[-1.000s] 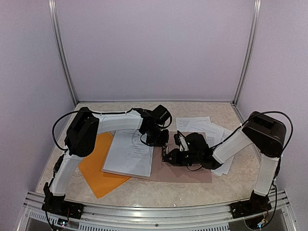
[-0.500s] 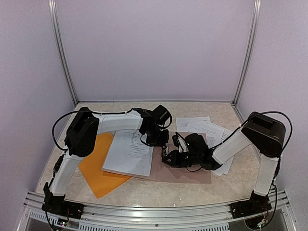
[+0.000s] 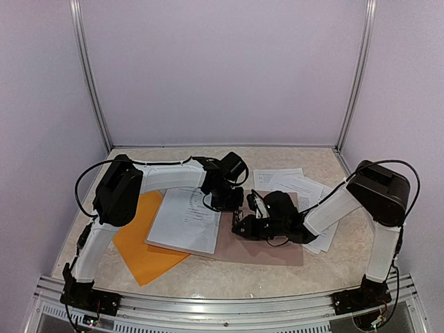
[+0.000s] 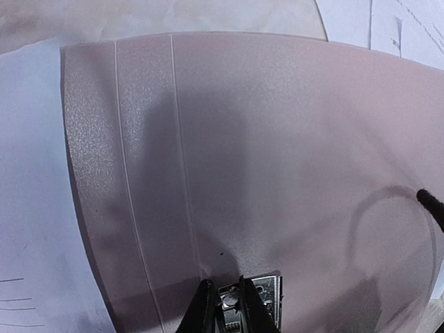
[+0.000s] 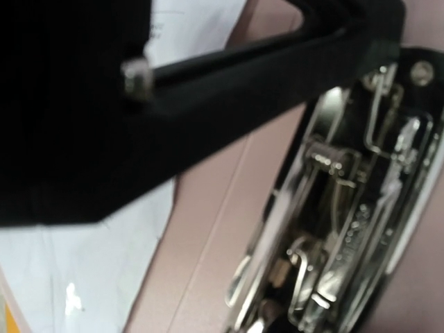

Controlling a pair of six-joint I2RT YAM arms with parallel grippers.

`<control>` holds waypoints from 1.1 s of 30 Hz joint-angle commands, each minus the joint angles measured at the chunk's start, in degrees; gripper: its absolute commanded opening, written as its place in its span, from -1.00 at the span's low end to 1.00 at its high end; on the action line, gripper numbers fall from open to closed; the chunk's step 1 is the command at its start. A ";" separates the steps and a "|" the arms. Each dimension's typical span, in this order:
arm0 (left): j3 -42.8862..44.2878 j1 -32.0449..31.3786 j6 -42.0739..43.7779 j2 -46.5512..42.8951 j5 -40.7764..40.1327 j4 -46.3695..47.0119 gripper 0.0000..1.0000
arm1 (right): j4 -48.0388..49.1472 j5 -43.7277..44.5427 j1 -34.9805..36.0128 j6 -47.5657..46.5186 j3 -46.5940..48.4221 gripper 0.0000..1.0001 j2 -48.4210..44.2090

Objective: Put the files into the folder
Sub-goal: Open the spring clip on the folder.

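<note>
The orange folder (image 3: pixel 142 246) lies flat at the left, partly under a stack of white files (image 3: pixel 187 220). More files (image 3: pixel 291 182) are spread at the back right. A grey-brown clipboard (image 3: pixel 267 250) lies between them. My left gripper (image 3: pixel 227 201) sits at the board's metal clip. In the left wrist view that gripper (image 4: pixel 231 305) is shut on a small part of the metal clip (image 4: pixel 270 291). My right gripper (image 3: pixel 241 225) is low over the board's middle. The right wrist view is blurred, and the clip's mechanism (image 5: pixel 347 208) fills it where the gripper (image 5: pixel 277 305) closes.
Pale side walls and two metal posts (image 3: pixel 90 83) enclose the table. The aluminium rail (image 3: pixel 222 305) with both arm bases runs along the near edge. The left arm's black wrist (image 5: pixel 104 104) hangs close above the right gripper. Bare beige tabletop (image 3: pixel 236 274) shows in front of the clipboard.
The right gripper has crept a little to the left along the clipboard. The left arm, the files and the folder have stayed where they were.
</note>
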 commanded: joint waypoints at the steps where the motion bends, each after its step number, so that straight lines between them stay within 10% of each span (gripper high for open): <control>1: -3.49 -0.76 0.68 3.92 -0.39 -6.87 -0.78 | -3.30 1.73 0.47 0.40 1.05 -0.75 1.52; 33: -7.83 -2.09 2.88 3.57 -2.38 -7.05 -0.83 | -7.60 5.44 0.08 0.70 -4.93 -1.00 4.18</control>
